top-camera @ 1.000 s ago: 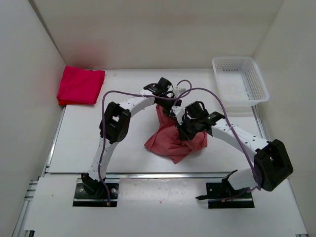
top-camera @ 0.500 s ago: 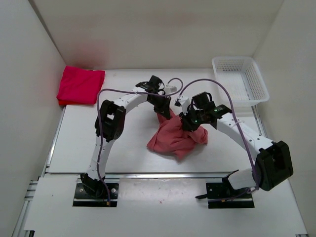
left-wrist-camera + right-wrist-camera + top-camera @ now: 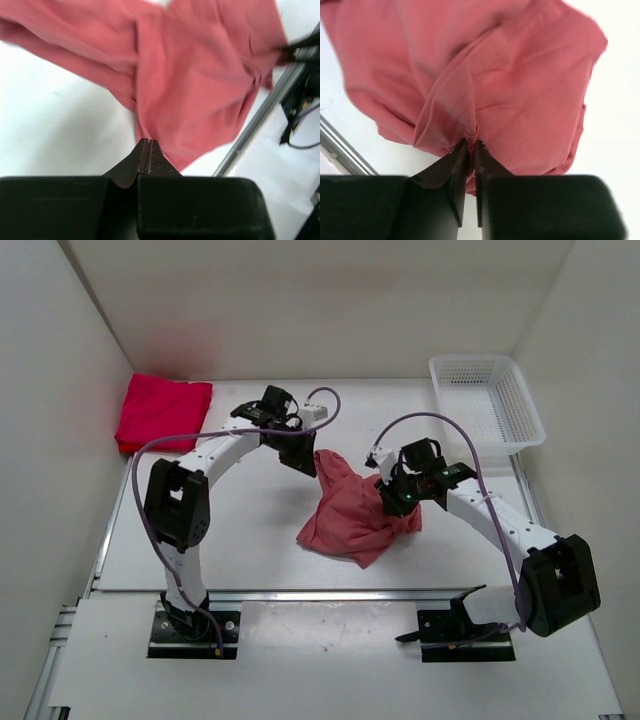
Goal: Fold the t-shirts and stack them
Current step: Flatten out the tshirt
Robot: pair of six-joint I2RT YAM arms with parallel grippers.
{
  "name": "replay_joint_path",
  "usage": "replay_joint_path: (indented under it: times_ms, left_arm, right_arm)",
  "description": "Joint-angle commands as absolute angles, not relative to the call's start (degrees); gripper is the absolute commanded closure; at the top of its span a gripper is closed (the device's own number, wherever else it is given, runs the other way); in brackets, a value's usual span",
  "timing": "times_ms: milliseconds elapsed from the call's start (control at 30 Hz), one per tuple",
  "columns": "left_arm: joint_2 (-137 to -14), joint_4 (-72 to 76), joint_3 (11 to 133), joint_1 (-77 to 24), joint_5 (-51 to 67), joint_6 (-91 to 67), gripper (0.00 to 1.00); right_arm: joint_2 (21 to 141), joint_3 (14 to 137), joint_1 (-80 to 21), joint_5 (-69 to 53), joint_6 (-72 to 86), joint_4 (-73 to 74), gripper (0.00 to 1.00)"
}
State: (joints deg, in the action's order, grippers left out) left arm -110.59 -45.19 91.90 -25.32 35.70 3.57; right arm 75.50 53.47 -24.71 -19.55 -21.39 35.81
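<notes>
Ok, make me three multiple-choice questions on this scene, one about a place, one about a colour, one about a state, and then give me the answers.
1. Where does the white plastic mesh basket stand?
A. front left
B. back right of the table
C. between the arms

2. What colour is the folded cotton pile at back left?
A. bright red
B. blue
C. white

3. How is the dusty salmon-pink cotton t-shirt?
A. folded flat
B. in the basket
C. crumpled, pinched by the right arm's jaws

Answers:
1. B, the top view shows it in the far right corner.
2. A, it reads vivid red against the white wall.
3. C, the right wrist view shows closed jaws on its bunched fabric.
</notes>
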Motion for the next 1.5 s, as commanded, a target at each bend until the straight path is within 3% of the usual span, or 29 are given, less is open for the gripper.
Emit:
replay_joint_path:
  times_ms: [0,33,167,300,467,533,867,1067,1167,1267,1467]
  left_arm:
    - [-108.3,-45.9,88.6,-28.4,34.7,4.4,1.0]
    - [-108.5,-45.4,89.5,-29.3,34.4,4.6,1.0]
    - [-111.7,-45.4,95.3,-31.6,33.1,3.5,0.91]
    - [-113.5,-45.0,98.3,-32.8,32.0,2.9,0.82]
    - [-114.6,-44.5,99.7,-31.7,30.1,2.4,0.76]
    - [-115.1,-44.6,100.2,-31.7,29.6,2.2,0.76]
    - [-114.6,-44.7,99.8,-30.3,28.6,2.4,0.76]
    - [-114.3,-44.8,100.1,-30.5,28.5,2.5,0.76]
    - [-114.3,-44.7,99.4,-30.3,28.4,2.7,0.76]
    - [-114.3,-44.7,99.8,-30.6,28.4,2.9,0.76]
    - [-114.5,-45.1,100.4,-31.5,28.3,3.2,0.75]
  right_arm:
    - [73.8,52.6,-23.1,-16.4,-23.1,32.7,0.93]
    - [73.4,52.7,-23.0,-16.2,-23.6,32.7,0.92]
    - [72.2,53.9,-25.6,-14.8,-25.0,33.0,0.66]
    - [70.1,54.4,-30.6,-14.5,-26.8,33.9,0.59]
    - [70.4,56.3,-37.1,-13.9,-27.0,34.1,0.24]
    - [71.4,54.4,-40.7,-5.9,-26.8,31.3,0.22]
    - [72.9,48.4,-42.0,8.9,-31.8,24.9,0.28]
    - [73.3,48.8,-43.2,8.3,-30.8,25.7,0.32]
    - [73.0,47.9,-42.5,9.6,-31.5,25.4,0.47]
    - [72.3,47.9,-41.5,10.5,-31.5,25.4,0.75]
    - [70.9,48.7,-41.5,10.6,-29.9,27.4,0.99]
